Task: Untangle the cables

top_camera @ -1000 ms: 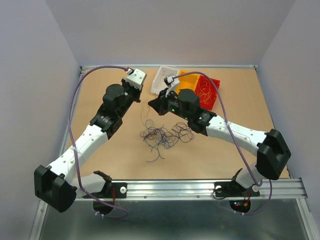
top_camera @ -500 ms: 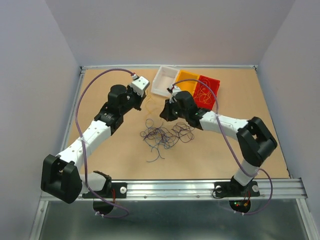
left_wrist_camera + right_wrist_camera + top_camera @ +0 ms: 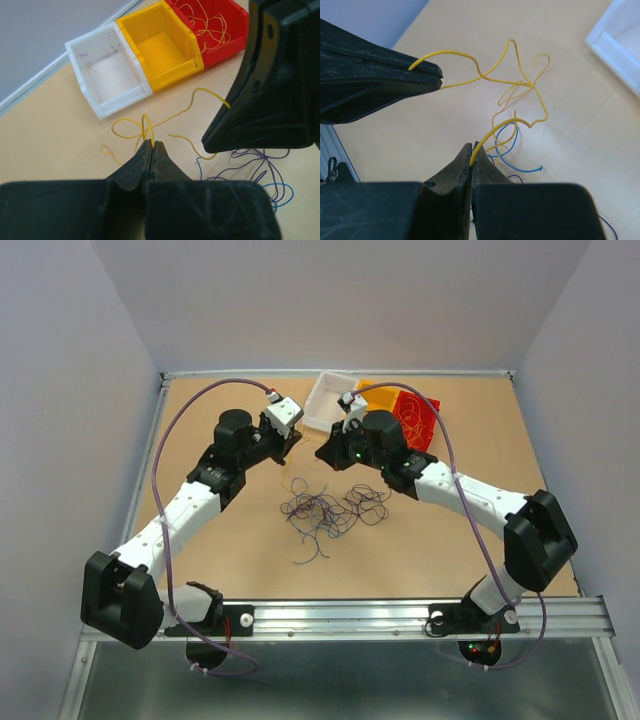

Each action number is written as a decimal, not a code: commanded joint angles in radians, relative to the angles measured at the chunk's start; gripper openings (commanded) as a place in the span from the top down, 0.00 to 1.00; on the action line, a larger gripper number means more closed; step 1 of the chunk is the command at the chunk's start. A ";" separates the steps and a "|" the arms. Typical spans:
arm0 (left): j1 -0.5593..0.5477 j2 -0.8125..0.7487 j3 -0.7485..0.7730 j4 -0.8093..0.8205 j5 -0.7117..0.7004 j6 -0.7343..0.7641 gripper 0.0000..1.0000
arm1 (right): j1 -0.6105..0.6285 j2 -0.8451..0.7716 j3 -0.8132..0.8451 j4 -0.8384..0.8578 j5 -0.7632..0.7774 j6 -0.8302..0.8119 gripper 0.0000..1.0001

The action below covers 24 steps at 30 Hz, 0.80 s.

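A thin yellow cable [image 3: 451, 50] hangs curled above the table between my two grippers. My left gripper [image 3: 151, 142] is shut on one part of it, my right gripper [image 3: 471, 154] on another. In the top view the left gripper [image 3: 290, 440] and right gripper [image 3: 322, 452] face each other closely, just in front of the bins. The tangle of blue and purple cables [image 3: 325, 510] lies on the table nearer the arm bases, apart from both grippers. A loose blue strand [image 3: 512, 150] lies under the yellow one.
A white bin [image 3: 110, 70], a yellow bin [image 3: 162, 45] and a red bin [image 3: 215, 25] holding several yellow cables stand side by side at the back. A single blue strand [image 3: 310, 552] lies near the tangle's front.
Both grippers have shifted a little near the bins and still face each other. The right arm's elbow has swung out and toward the front. The tangle on the table has not moved.
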 commanded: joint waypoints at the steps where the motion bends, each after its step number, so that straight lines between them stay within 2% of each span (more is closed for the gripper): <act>1: 0.004 -0.046 -0.005 0.030 0.085 0.019 1.00 | 0.004 -0.003 0.104 0.034 -0.006 -0.088 0.99; 5: 0.004 0.018 0.030 0.003 0.077 0.019 1.00 | 0.002 0.007 0.112 0.055 -0.013 -0.182 0.99; 9: 0.004 0.118 0.148 -0.020 -0.026 0.024 1.00 | 0.002 0.046 0.135 0.061 0.153 -0.235 0.99; 16: 0.005 0.334 0.381 -0.063 -0.036 0.048 1.00 | -0.016 0.185 0.259 0.061 0.314 -0.212 0.99; 20: 0.007 0.442 0.496 -0.102 0.037 0.056 1.00 | -0.062 0.213 0.267 0.061 0.417 -0.147 0.99; 24: -0.002 0.549 0.610 -0.138 0.150 0.064 1.00 | -0.130 0.162 0.190 0.063 0.454 -0.065 0.99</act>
